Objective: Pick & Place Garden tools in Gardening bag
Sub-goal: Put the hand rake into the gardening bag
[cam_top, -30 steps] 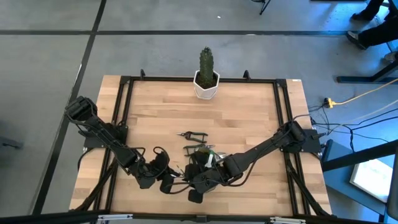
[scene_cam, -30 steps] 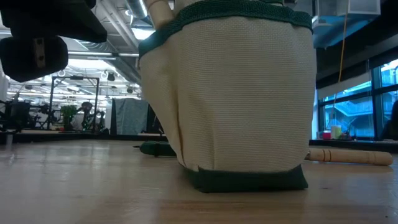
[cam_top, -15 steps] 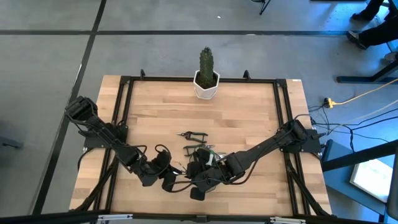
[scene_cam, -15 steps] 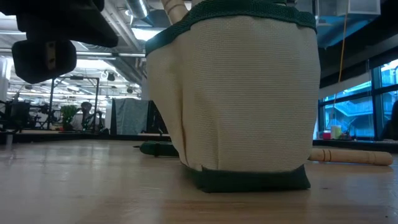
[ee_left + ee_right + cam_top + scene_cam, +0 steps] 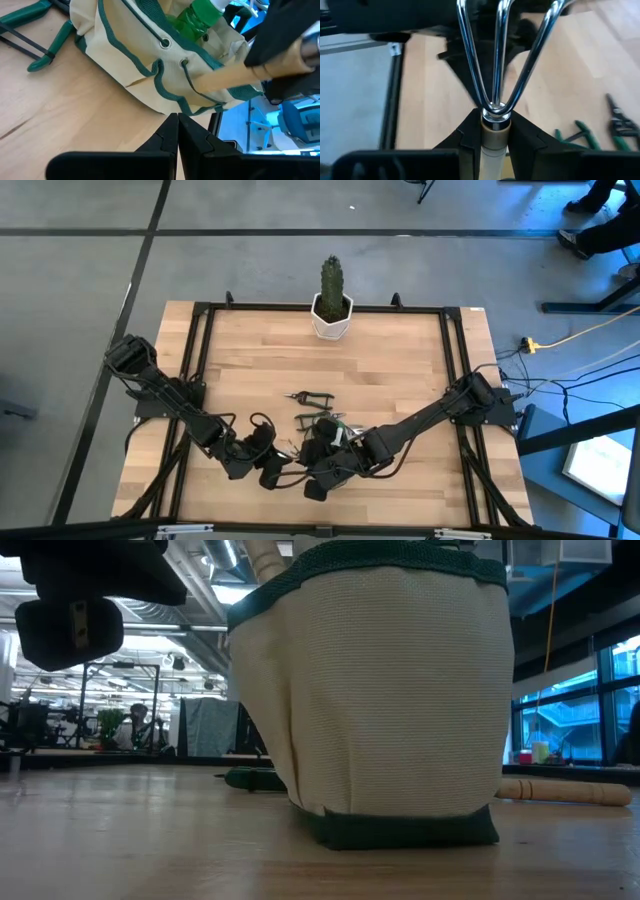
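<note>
bag [image 5: 380,690]: coarse matt woven cloth, cream, green trim
fork [image 5: 500,55]: glossy chromed metal tines, smooth pale wooden handle
table [image 5: 390,370]: smooth light wood planks

Overhead view straight down on table [image 5: 400,360], low view level, close behind bag [image 5: 380,700], left wrist view also on bag, right on fork

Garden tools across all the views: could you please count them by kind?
Fork: 1
Sprayer: 1
Shears: 2
Wooden-handled tool, head hidden: 1
Total: 5
</note>
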Motion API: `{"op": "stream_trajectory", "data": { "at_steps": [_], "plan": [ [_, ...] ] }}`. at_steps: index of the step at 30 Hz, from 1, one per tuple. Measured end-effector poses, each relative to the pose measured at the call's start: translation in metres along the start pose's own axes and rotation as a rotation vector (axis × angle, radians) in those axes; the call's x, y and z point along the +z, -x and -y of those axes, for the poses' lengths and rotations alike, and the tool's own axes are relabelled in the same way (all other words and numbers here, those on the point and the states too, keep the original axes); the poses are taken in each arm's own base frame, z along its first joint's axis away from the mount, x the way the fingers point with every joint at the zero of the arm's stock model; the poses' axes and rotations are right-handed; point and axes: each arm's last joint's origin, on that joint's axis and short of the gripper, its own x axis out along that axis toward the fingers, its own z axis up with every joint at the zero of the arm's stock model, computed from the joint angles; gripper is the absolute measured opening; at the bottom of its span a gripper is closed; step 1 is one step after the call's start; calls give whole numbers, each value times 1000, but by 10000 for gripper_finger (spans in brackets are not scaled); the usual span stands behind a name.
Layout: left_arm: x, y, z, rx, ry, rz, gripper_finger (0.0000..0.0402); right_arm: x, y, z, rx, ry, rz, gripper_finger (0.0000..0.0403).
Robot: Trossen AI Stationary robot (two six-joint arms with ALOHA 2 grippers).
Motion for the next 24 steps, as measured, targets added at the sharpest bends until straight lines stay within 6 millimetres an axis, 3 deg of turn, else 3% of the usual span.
{"op": "stream_trajectory", "data": {
  "at_steps": [24],
  "plan": [
    [20, 12, 4, -23, -51, 12, 1, -8, 4, -3, -60, -68, 45, 67]
  ]
}}
